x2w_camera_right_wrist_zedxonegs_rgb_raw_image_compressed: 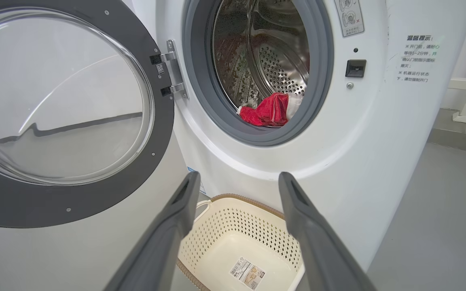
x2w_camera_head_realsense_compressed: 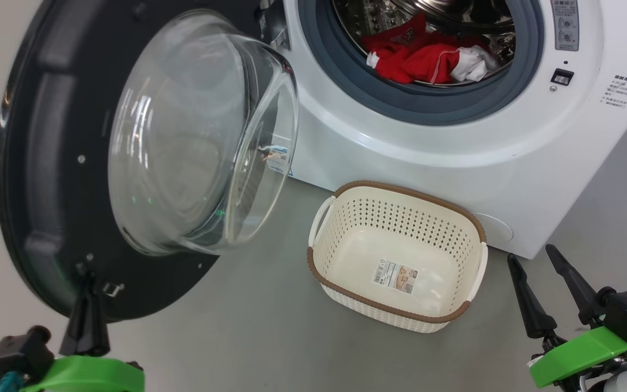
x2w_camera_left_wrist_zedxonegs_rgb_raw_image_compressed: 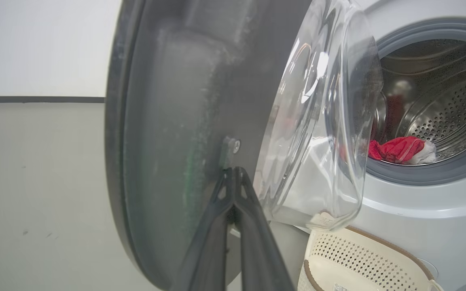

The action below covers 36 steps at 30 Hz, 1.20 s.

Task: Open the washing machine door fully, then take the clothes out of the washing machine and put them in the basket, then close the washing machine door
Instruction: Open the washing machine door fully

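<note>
The washing machine door (x2w_camera_head_realsense_compressed: pixel 183 141) stands swung wide open to the left of the washing machine (x2w_camera_head_realsense_compressed: pixel 428 147). It is upright and hinged at its right edge to the machine's front. Its dark grey inner frame faces the viewer, and the clear glass bowl bulges out to the right and nearer, toward the basket (x2w_camera_head_realsense_compressed: pixel 406 188).

The round opening of the machine faces forward, ringed by a grey-blue rubber gasket (x2w_camera_head_realsense_compressed: pixel 400 103). Inside, low in the steel drum (x2w_camera_head_realsense_compressed: pixel 379 16) and close to its front lip, lie the clothes (x2w_camera_head_realsense_compressed: pixel 422 57). They form a bunched red heap stretched left to right, with white cloth at its right end.

The cream basket sits on the grey floor (x2w_camera_head_realsense_compressed: pixel 237 316) just in front of the machine, below the opening and right of the door. It stands upright with its mouth open upward. Its long axis runs roughly along the machine's front, with a handle at each short end. A label (x2w_camera_head_realsense_compressed: pixel 395 275) lies on its bare bottom.

The left gripper (x2w_camera_head_realsense_compressed: pixel 87 288) is at the near left, its two dark fingers pressed together with nothing between them. In the left wrist view its tip (x2w_camera_left_wrist_zedxonegs_rgb_raw_image_compressed: pixel 233 169) meets the door's inner frame by a small metal catch low on the door.

The right gripper (x2w_camera_head_realsense_compressed: pixel 531 254) hangs at the near right, clear of the basket and machine. Its fingers are spread wide and hold nothing. In its own wrist view it (x2w_camera_right_wrist_zedxonegs_rgb_raw_image_compressed: pixel 239 178) points toward the basket and the machine's front.
</note>
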Tool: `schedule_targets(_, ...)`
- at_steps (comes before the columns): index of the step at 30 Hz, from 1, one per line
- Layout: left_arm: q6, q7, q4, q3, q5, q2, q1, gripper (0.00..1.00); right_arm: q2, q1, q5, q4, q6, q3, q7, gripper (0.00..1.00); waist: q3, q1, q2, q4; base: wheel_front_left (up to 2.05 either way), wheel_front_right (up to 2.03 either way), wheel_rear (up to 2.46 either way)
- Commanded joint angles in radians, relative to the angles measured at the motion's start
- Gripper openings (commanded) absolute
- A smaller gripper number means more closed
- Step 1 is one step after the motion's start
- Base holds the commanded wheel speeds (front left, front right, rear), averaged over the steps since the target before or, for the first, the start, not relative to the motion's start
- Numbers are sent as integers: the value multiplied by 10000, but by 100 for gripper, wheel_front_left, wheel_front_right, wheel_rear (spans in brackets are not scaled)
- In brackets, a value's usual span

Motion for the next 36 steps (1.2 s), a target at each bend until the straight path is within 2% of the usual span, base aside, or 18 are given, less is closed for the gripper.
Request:
schedule_targets(1, -68, -184, -191, 849, 193, 331, -743, 0, -200, -171, -132, -277, 75, 124, -67, 100, 47, 0, 0, -25, 0, 0, 0)
schedule_targets(11, -383, -184, 850, 1983, 727, 582, -1812, 0, -375, -208, -161, -295, 75, 156, -67, 100, 250, 0, 0, -150, 0, 0, 0)
schedule_targets(25, -555, -184, 2216, 3128, 1168, 1102, -3069, 0, -610, -379, -176, -307, 75, 199, -67, 100, 606, 0, 0, -401, 0, 0, 0)
schedule_targets(36, -643, -184, 3313, 3543, 1454, 1469, -3878, 0, -761, -509, -158, -308, 75, 226, -67, 100, 738, 0, 0, -600, 0, 0, 0)
